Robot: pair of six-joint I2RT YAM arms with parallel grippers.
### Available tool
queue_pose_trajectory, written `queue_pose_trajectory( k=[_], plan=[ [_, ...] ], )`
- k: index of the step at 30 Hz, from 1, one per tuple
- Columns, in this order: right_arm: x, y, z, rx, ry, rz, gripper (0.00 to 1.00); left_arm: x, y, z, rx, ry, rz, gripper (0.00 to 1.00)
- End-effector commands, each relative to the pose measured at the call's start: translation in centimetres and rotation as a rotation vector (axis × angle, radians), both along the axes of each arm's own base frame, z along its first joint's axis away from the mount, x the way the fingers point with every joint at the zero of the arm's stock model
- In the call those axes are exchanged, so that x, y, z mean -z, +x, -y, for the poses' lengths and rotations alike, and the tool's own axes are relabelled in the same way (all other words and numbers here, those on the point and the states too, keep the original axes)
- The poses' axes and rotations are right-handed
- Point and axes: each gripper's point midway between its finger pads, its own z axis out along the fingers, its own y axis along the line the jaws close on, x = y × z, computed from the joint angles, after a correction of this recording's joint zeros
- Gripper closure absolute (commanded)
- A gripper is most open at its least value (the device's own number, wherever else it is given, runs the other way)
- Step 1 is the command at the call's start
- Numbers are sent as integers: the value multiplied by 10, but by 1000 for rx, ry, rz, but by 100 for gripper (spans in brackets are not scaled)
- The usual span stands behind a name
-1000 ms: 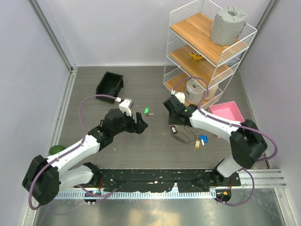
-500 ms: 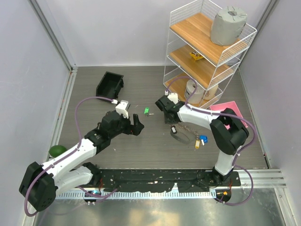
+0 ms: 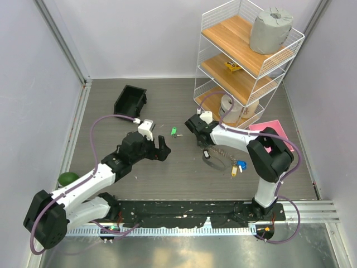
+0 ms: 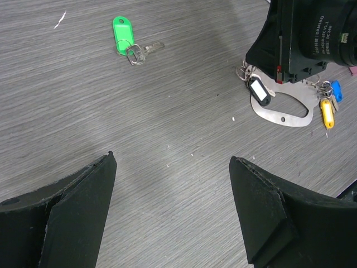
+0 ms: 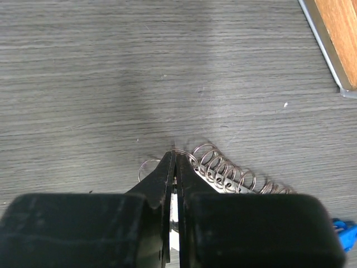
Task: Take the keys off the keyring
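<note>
Right wrist view shows my right gripper (image 5: 174, 159) clenched beside the chain (image 5: 223, 167) of the keyring (image 4: 273, 115) lying on the table (image 4: 139, 139), wire caught or not I cannot tell, so I'd tug gently while my spread left gripper (image 4: 172, 162) hovers away from the keys (image 4: 327, 113).

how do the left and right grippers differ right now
The left gripper is wide open; the right gripper is shut. The left gripper hovers apart from the green-tagged key; the right gripper's tips sit at the keyring's chain. Both are black, two-fingered.
</note>
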Motion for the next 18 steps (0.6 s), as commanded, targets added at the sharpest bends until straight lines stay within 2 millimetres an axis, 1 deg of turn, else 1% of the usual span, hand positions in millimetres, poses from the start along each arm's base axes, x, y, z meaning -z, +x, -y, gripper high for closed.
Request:
queue_pose_trajectory(
  k=[1, 3, 4, 5, 9, 11, 12, 15, 16, 17, 18],
  plan=[
    [0, -2, 2, 22, 62, 15, 93, -4, 4, 6, 16, -22, 7, 11],
    [-1, -2, 4, 26, 73, 17, 81, -4, 3, 10, 26, -31, -4, 11],
    [-1, -2, 5, 21, 73, 16, 79, -4, 3, 12, 32, -36, -10, 11],
    [-1, -1, 5, 19, 72, 16, 80, -4, 2, 13, 36, -42, -14, 12],
    [5, -3, 5, 10, 68, -5, 87, -4, 0, 16, 49, -49, -21, 12],
    [8, -3, 3, 9, 75, -9, 95, -4, 0, 14, 46, -46, -20, 12],
    [7, -3, 2, 6, 83, -10, 95, -4, 0, 13, 46, -43, -19, 11],
    [-4, -4, 2, 4, 107, 10, 95, -4, -2, 15, 59, -44, -23, 12],
    [-15, -4, 1, 0, 125, 33, 95, -5, -1, 17, 66, -48, -25, 12],
    [-21, -5, 2, -1, 134, 43, 95, -5, -2, 20, 80, -53, -28, 12],
    [-34, -6, 0, -8, 165, 65, 95, -6, -1, 23, 90, -62, -34, 12]
  ],
)
